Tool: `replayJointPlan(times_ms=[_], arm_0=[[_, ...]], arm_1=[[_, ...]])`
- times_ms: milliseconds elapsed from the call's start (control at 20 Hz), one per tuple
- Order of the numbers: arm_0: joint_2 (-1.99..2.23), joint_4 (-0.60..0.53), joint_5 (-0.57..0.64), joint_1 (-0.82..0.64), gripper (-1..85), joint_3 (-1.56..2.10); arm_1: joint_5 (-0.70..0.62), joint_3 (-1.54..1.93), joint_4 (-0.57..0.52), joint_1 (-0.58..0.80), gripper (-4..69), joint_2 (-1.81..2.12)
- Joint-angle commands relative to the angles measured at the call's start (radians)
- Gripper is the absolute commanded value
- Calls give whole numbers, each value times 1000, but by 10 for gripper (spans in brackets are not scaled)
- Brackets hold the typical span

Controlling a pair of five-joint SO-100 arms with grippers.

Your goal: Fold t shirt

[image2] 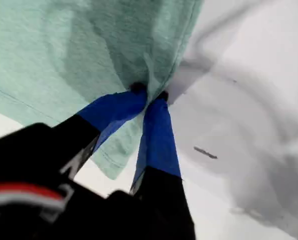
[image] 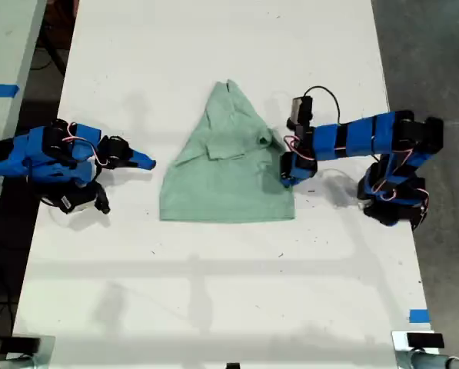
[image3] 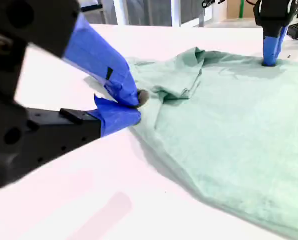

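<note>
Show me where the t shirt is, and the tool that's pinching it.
t shirt (image: 229,188): exterior view, on the flat middle of the fabric.
my first tool (image2: 149,95): first wrist view, between its blue tips, shut on the shirt's edge.

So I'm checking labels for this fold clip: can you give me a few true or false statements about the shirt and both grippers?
1. My first gripper is shut on the t shirt. True.
2. My second gripper grips the shirt. False: it sits beside the shirt's edge with nothing between its fingertips.
3. The shirt lies on a white table. True.
4. The shirt's pointed end faces the exterior view's bottom. False: it points toward the top; the straight hem is at the bottom.
</note>
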Motion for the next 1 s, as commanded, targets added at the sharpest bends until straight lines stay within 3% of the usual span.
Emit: replayJointPlan(times_ms=[0, 150, 300, 500, 750, 800, 850, 950], arm_0=[[9, 3, -14, 8, 0, 5], [9, 3, -12, 8, 0, 3], [9, 3, -11, 6, 0, 3], [9, 3, -11, 6, 0, 3], [9, 3, -9, 8, 0, 3], [9, 3, -9, 8, 0, 3], [9, 3, -9, 8, 0, 3], [9, 3, -9, 8, 0, 3]], arm_1=[[25, -120, 155, -6, 14, 97], [-9, -373, 331, -25, 14, 101], [-71, -637, 376, -60, 14, 3], [-215, -1000, 325, -112, 14, -272], [-290, -1051, 127, -129, 19, -517], [-291, -1049, 106, -133, 74, -548], [-291, -1049, 95, -138, 192, -565], [-276, -1046, 107, -137, 299, -549]])
